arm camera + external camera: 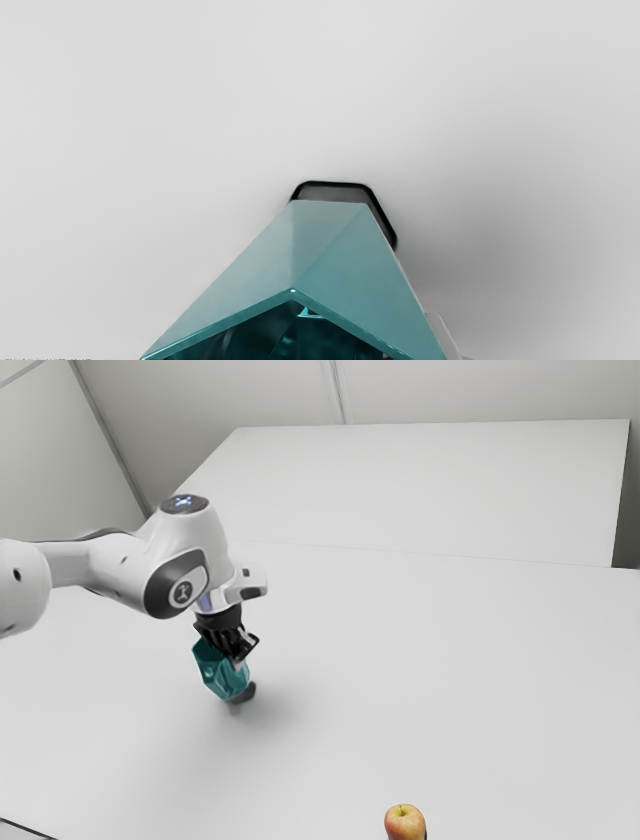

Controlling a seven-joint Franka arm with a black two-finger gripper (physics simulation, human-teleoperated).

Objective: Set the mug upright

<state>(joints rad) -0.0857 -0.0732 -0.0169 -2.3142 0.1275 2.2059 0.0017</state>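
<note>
Closest to my wrist camera: teal mug (330, 245), faceted walls, angular rim and part of the dark interior in view. Mouth faces the camera; walls narrow toward the far end, where a black base (337, 191) pokes out past the teal. Soft shadow on the table (450, 660) beside it.

Exterior view: same mug, directly under my gripper (240, 650), over toward the exterior view's left. Tagging it as tilted, not standing straight: wide end up toward the exterior view's left, narrow end down toward the exterior view's right, with a dark patch there. Can't tell if the base touches the table.

Gripper state: closed on the mug, holding it. It's right up against the mug in the exterior view, part of it in front of the teal.

My arm (90, 565) is white with dark trim, comes in from the exterior view's left and bends down at the wrist. Apple (404, 822), red and yellow, stem up, at the exterior view's bottom edge, partly cut off, well apart from the mug. Table is pale, thin seam across it. Light grey walls (480, 388) behind.
</note>
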